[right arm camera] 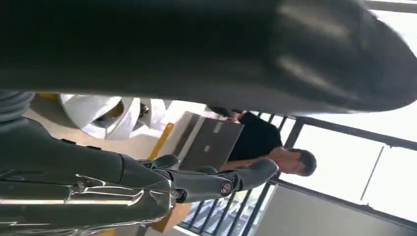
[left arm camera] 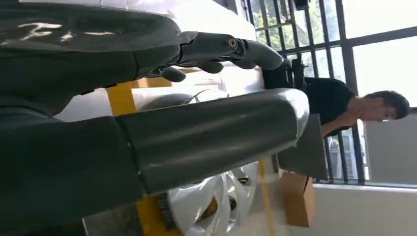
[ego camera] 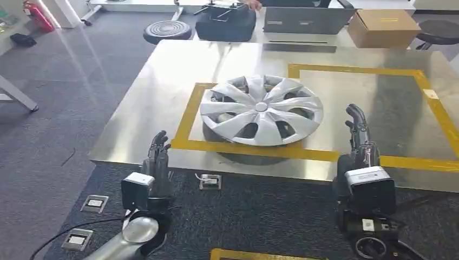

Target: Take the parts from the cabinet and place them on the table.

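A silver wheel cover (ego camera: 261, 110) lies flat on the steel table (ego camera: 162, 81), overlapping the yellow taped outline (ego camera: 187, 122). My left hand (ego camera: 157, 157) is raised at the table's near edge, left of the cover, fingers apart and holding nothing. My right hand (ego camera: 358, 132) stands upright just right of the cover, fingers extended, apart from its rim and empty. The left wrist view shows the cover (left arm camera: 211, 196) past my thick thumb (left arm camera: 216, 132). In the right wrist view the cover (right arm camera: 105, 115) lies beyond my fingers (right arm camera: 206, 179).
A grey laptop (ego camera: 306, 21), a cardboard box (ego camera: 383, 27) and a black bag (ego camera: 224, 24) sit beyond the table's far edge. A round stool (ego camera: 166, 30) stands on the carpet. Floor sockets (ego camera: 94, 203) lie near my left arm. A person (left arm camera: 354, 105) sits behind the table.
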`<state>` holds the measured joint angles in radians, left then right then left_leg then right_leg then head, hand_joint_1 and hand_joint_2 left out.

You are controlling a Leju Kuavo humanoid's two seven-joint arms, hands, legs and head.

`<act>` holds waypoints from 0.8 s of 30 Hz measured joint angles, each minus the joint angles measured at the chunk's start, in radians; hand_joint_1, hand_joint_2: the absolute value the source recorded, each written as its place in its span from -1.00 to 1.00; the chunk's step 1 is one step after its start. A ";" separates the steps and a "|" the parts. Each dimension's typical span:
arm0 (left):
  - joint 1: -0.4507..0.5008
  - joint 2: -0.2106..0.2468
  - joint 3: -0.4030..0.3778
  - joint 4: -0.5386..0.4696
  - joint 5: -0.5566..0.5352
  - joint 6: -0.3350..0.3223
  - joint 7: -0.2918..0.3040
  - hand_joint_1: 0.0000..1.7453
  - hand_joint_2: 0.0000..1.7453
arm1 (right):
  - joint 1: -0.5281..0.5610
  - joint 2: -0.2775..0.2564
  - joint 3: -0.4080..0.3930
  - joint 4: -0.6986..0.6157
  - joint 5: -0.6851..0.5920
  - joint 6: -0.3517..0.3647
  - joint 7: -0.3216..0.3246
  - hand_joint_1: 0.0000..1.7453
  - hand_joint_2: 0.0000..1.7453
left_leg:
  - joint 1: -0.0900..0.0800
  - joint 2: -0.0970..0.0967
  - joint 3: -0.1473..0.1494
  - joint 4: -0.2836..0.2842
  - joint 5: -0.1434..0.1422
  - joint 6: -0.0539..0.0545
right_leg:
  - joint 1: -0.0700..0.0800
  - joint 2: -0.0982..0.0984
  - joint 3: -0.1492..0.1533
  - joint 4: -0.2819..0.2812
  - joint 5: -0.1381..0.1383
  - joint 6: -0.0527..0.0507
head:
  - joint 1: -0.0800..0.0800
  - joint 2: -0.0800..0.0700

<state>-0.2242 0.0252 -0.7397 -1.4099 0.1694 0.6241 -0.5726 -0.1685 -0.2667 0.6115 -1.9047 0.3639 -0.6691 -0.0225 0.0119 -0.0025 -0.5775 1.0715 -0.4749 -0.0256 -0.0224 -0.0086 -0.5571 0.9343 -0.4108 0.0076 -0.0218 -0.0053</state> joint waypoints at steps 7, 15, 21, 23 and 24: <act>-0.003 0.000 0.001 -0.007 -0.003 -0.003 0.000 -1.00 -1.00 | -0.001 0.000 0.005 0.000 0.001 0.000 0.003 -1.00 -1.00 | -0.002 0.003 0.062 -0.147 0.035 0.051 | -0.002 0.006 -0.024 0.019 0.000 0.041 | 0.003 0.000; 0.007 0.000 0.005 -0.013 -0.007 0.003 0.003 -1.00 -1.00 | -0.002 0.000 0.010 0.002 0.000 0.002 0.008 -1.00 -1.00 | -0.009 0.003 -0.007 -0.136 0.083 0.059 | 0.000 0.005 0.017 0.172 -0.099 0.047 | 0.045 0.000; 0.010 0.002 0.006 -0.022 -0.017 0.006 0.017 -1.00 -1.00 | -0.005 0.000 0.010 0.002 0.002 0.002 0.014 -1.00 -1.00 | -0.017 0.001 -0.030 -0.132 0.125 0.024 | 0.010 0.009 0.111 -0.012 -0.077 0.020 | 0.048 0.000; 0.010 0.003 0.006 -0.025 -0.019 0.006 0.018 -1.00 -1.00 | -0.008 0.000 0.012 0.001 0.002 0.003 0.019 -1.00 -1.00 | -0.014 -0.003 -0.057 -0.086 0.060 0.012 | -0.001 0.003 0.092 -0.017 -0.057 0.003 | 0.041 0.000; 0.011 0.004 0.007 -0.027 -0.020 0.006 0.019 -1.00 -1.00 | -0.008 0.000 0.012 0.001 0.002 0.003 0.021 -1.00 -1.00 | -0.011 -0.002 -0.084 -0.013 -0.004 0.008 | 0.000 -0.001 0.078 -0.016 -0.046 -0.006 | 0.027 0.000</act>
<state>-0.2136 0.0294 -0.7324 -1.4370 0.1495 0.6302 -0.5535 -0.1768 -0.2663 0.6237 -1.9036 0.3658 -0.6661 -0.0015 0.0013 -0.0047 -0.6616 1.0585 -0.4785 -0.0172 -0.0223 -0.0093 -0.4791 0.9185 -0.4573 0.0012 0.0054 -0.0057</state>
